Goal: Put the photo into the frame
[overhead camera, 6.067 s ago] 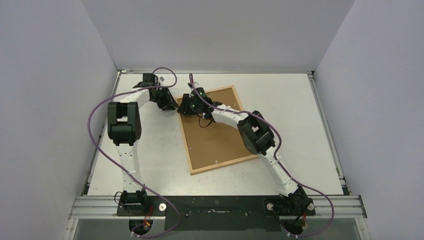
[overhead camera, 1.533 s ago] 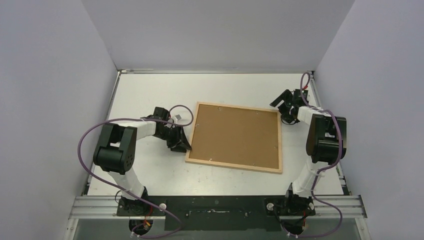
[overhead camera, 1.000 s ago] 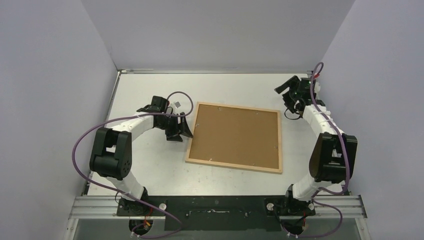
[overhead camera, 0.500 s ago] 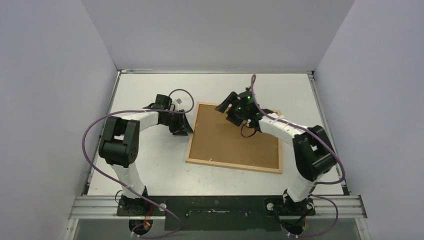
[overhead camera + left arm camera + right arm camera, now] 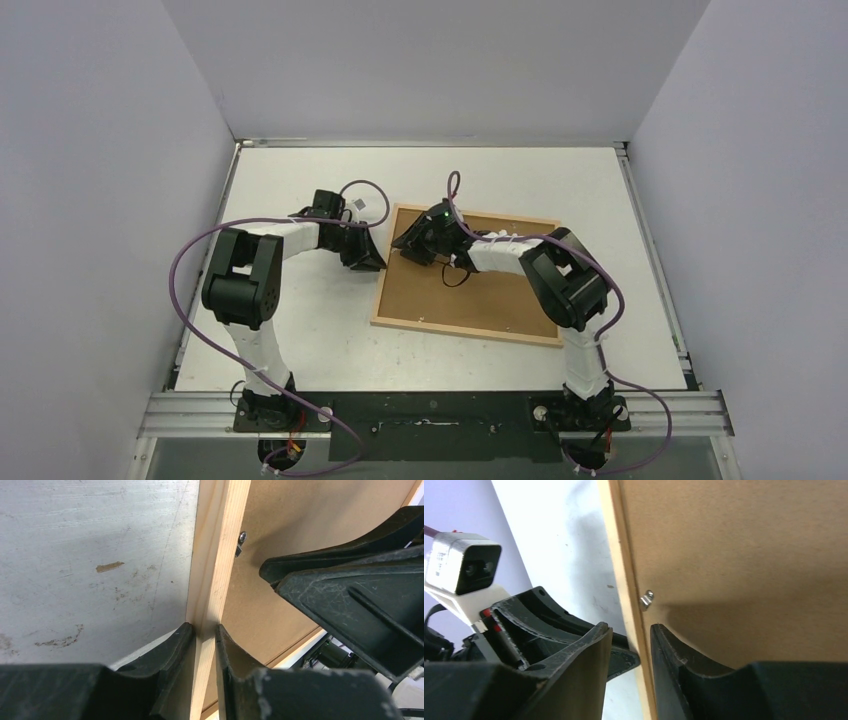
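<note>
Pale wood is what is held at the left. In the left wrist view the left gripper [image 5: 204, 632] is seen closed on the nine-o'clock bar of the frame [image 5: 217, 555], with a finger pressed to each side of it. The frame is laid face down at the middle of the table [image 5: 300, 330], its brown backing board [image 5: 480, 300] turned up. Towards eleven o'clock by the same bar, the right gripper [image 5: 631, 630] is still over the board, short of the wood. A gap is seen at its outer finger [image 5: 589, 655], so it is judged open and not gripping. A small metal clip [image 5: 646, 599] is fixed just beyond it. The photo is shown in no view, and whether it is under the board cannot be told.

Three risks are judged. The grippers are very close together and could be knocked against each other. If both holds are on one bar, the frame could be twisted or swung if lifted. A closing finger could be caught on the clip.
</note>
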`<state>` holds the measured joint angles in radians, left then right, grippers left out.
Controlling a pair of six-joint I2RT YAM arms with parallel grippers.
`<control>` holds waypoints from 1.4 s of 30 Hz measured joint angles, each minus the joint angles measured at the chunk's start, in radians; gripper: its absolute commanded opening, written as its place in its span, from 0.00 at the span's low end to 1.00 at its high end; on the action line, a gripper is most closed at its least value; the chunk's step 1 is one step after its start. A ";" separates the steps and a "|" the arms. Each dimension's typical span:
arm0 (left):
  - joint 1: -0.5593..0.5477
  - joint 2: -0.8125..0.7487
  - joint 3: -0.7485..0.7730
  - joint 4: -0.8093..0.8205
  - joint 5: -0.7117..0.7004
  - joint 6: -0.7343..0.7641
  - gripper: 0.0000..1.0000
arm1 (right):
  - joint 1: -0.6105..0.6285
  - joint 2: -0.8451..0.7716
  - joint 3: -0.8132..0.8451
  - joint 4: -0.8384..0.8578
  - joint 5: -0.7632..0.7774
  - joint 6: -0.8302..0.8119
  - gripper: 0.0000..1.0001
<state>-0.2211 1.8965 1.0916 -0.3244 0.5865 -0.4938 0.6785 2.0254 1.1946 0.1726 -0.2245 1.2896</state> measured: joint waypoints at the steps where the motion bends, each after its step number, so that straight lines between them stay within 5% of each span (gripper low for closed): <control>1: 0.000 0.000 0.000 0.000 0.002 0.000 0.17 | 0.004 0.003 0.009 0.001 0.000 0.003 0.32; 42: 0.006 -0.002 -0.016 0.019 0.017 -0.019 0.16 | 0.036 0.099 0.109 0.010 0.016 -0.033 0.32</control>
<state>-0.2150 1.8946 1.0760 -0.3050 0.6037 -0.5133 0.7143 2.1246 1.3037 0.1829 -0.2089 1.2564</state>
